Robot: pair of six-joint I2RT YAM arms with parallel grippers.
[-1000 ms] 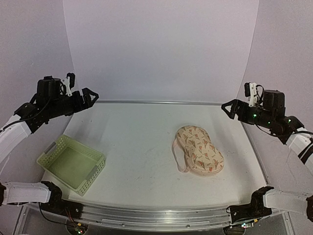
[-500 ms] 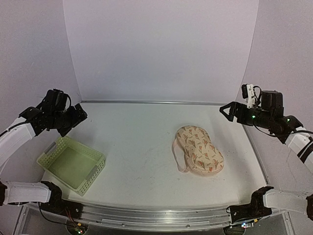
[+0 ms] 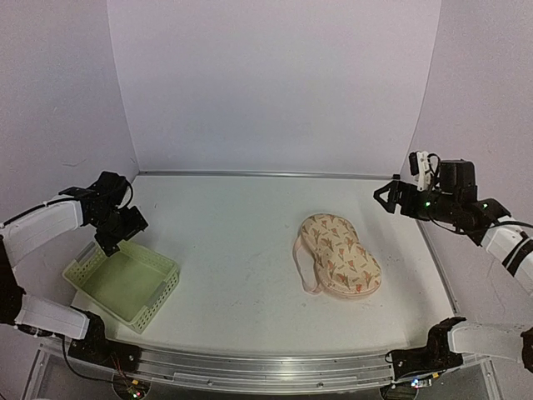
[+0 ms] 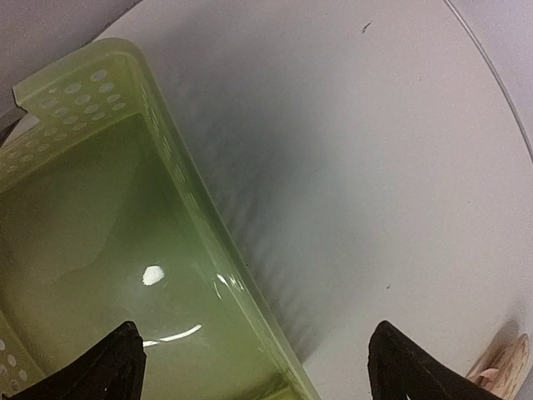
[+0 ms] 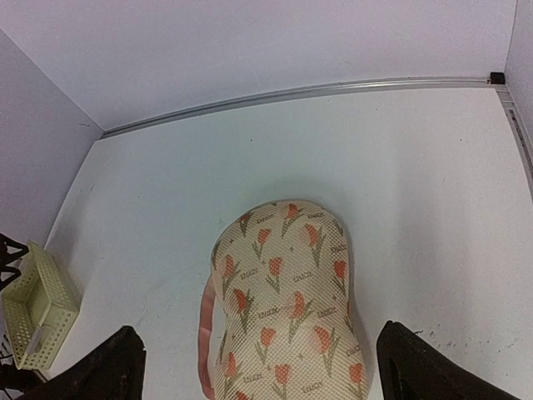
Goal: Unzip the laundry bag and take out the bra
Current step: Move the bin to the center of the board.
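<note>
Right now my left claw [image 3: 114, 242] hangs spread wide above the far corner of the light green basket [image 3: 162, 293], its fingertips [image 4: 125, 354] well apart and holding nothing. My right claw [image 3: 385, 198] is spread too, raised over the table's [image 3: 233, 242] far right side, empty. The laundry bag [image 3: 340, 254] lies flat on the table, right of centre. It looks closed, with its pink loop [image 3: 301, 265] on the left, well apart from both claws and the basket.
</note>
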